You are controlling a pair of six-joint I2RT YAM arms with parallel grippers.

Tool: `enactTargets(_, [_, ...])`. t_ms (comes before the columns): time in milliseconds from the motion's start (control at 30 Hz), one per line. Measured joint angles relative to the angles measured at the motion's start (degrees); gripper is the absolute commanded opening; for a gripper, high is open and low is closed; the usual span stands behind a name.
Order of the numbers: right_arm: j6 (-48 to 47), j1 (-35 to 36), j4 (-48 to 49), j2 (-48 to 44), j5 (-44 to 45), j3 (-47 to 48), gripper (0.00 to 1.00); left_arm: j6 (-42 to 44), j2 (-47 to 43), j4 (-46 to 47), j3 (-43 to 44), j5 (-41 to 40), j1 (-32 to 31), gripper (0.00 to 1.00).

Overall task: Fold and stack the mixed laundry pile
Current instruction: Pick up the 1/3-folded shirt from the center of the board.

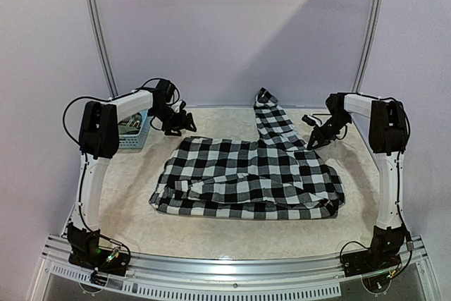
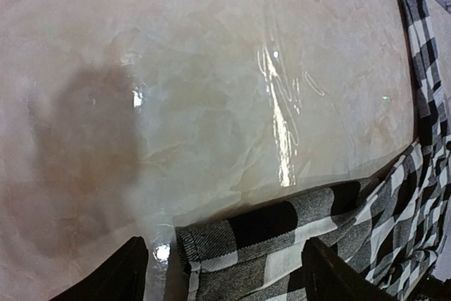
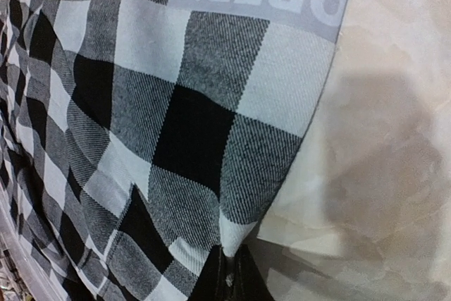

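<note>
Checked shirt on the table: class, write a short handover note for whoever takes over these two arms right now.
Left gripper: open, hovering at the far left corner of the checked shirt, holding nothing.
Right gripper: shut on a corner of the shirt's right side.
The shirt is spread across the middle of the table, with one sleeve stretched toward the far edge.
Done: shirt laid out, rumpled along the near edge.
Left: grip the left corner, fold, then stack. No second garment is plainly visible; check the basket behind the left arm.
</note>
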Motion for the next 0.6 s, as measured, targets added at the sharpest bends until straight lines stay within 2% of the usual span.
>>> enactTargets(333, [1.68, -0.63, 1.49, 0.00, -0.02, 0.46, 0.00, 1.25, 4.17, -2.19, 5.49, 3.39, 1.62, 0.79])
enactTargets(600, [3.89, -1.18, 3.43, 0.00, 0.70, 1.92, 0.00, 1.68, 6.67, -3.48, 8.31, 6.62, 2.91, 0.76])
